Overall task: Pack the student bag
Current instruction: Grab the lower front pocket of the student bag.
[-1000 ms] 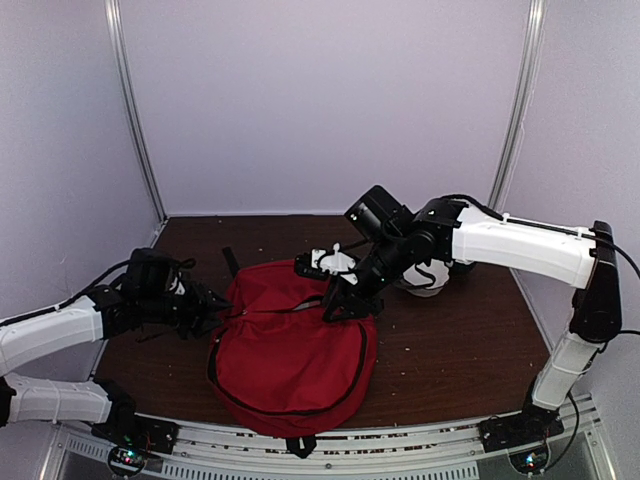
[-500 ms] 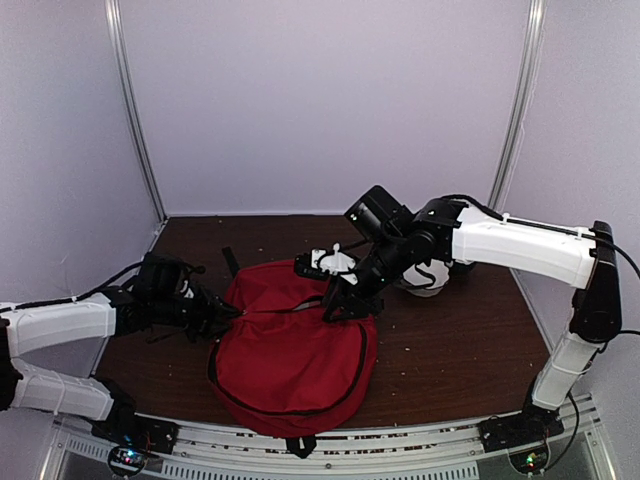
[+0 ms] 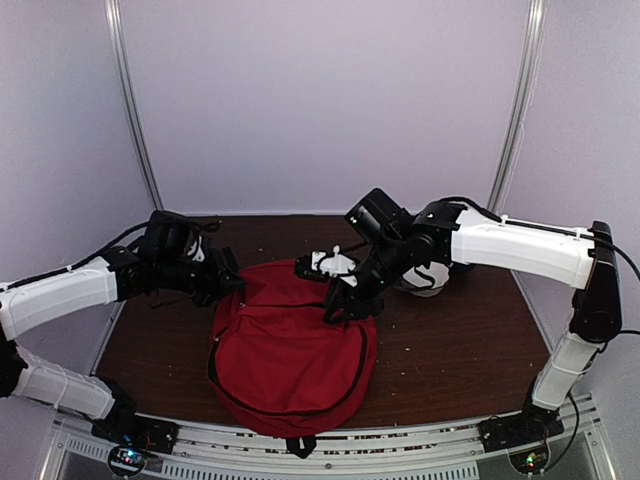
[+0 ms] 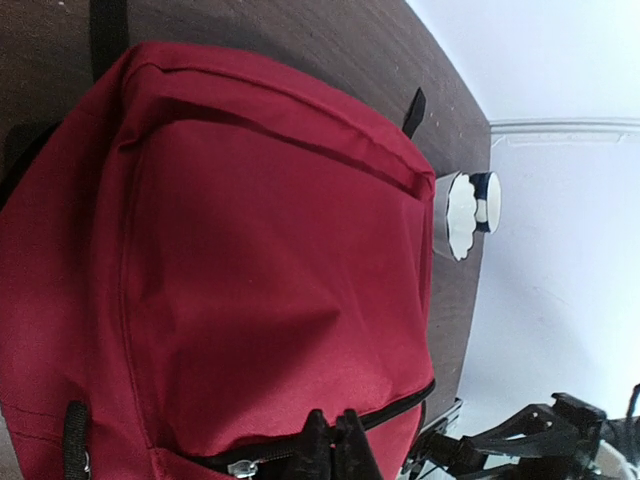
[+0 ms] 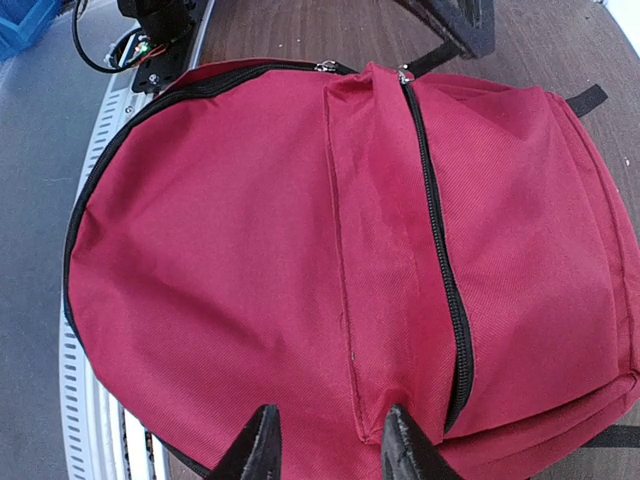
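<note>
The student bag (image 3: pixel 290 355) is a large red backpack with black zippers, lying flat in the middle of the table. My left gripper (image 3: pixel 228 284) is at its upper left edge. In the left wrist view that gripper (image 4: pixel 338 445) is shut, its tips pressed together over the black zipper line, just right of the metal zipper pull (image 4: pixel 245 467). I cannot tell if fabric is pinched. My right gripper (image 3: pixel 345 304) rests on the bag's upper right part. It (image 5: pixel 330 445) stands open, with its fingertips (image 5: pixel 262 440) touching the red fabric on either side of the front pocket's seam.
A white and dark blue cup-like object (image 4: pixel 465 210) lies on the table beyond the bag; it (image 3: pixel 425 280) is partly behind the right arm. A small white and black item (image 3: pixel 335 262) above the bag is part of my right gripper. A black strap (image 3: pixel 230 262) trails at the bag's back left.
My left arm has swung up and to the right onto the bag's upper left edge, and its jaws have gone from open to shut. The right arm has not moved.
</note>
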